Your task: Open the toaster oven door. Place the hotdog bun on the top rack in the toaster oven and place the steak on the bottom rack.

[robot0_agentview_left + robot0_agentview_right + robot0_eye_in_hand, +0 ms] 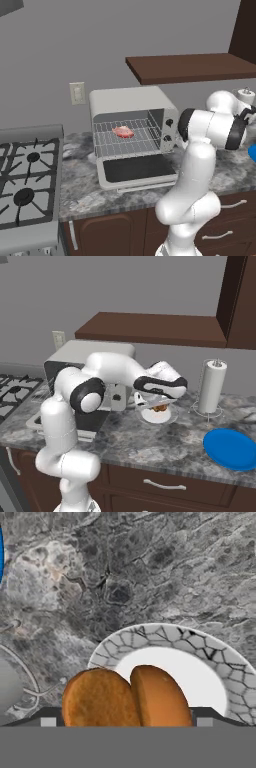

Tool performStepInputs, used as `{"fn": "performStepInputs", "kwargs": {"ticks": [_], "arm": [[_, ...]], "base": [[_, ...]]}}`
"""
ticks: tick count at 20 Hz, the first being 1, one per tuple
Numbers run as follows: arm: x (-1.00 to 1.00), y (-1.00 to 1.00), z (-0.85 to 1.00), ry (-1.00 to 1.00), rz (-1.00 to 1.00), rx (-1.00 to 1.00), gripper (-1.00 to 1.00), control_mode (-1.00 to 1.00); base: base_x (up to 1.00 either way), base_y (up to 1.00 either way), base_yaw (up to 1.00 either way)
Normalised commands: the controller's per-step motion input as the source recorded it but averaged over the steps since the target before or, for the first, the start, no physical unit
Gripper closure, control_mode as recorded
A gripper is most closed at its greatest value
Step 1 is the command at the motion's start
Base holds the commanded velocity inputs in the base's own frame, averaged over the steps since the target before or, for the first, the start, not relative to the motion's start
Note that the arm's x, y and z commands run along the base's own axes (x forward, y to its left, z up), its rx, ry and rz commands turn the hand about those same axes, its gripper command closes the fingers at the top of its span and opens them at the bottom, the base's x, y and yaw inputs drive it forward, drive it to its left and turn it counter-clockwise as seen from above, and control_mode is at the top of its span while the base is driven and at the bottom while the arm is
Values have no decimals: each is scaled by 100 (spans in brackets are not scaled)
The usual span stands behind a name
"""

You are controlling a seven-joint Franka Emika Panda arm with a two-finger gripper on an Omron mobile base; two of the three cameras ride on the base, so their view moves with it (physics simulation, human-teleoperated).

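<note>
Hovering spread-jawed, your pincer (156, 404) sits just above the hotdog bun (127, 696) on its dish (210, 662). Steak (123, 132) already racked; next, lower and pinch the bun.

Steak (123, 132) on a rack (inside the toaster oven (131, 129)); hotdog bun (125, 698) on the dish (220, 667)

— What kind of room am I driving in?

— I'm looking at a home kitchen: a grey marbled stone counter (100, 192) over dark wood cabinets (165, 483), a black-grated gas stove (27, 175), a toaster oven (131, 100) by the wall, a paper towel roll (212, 387), a blue plate (231, 448), a wooden shelf (192, 67).
</note>
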Motion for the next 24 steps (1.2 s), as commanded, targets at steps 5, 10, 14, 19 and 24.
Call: {"fn": "performStepInputs", "kwargs": {"ticks": [5, 10, 14, 19, 24], "arm": [[-48, 1, 65, 1, 23, 7, 100, -100], [-48, 12, 60, 4, 32, 0, 100, -100], [-46, 18, 61, 1, 34, 0, 100, -100], [-37, 25, 66, 7, 31, 0, 100, -100], [-21, 33, 72, 11, 22, -3, 100, -100]], "base": [[0, 0, 0], [0, 0, 0], [0, 0, 0], [0, 0, 0], [0, 0, 0]]}}
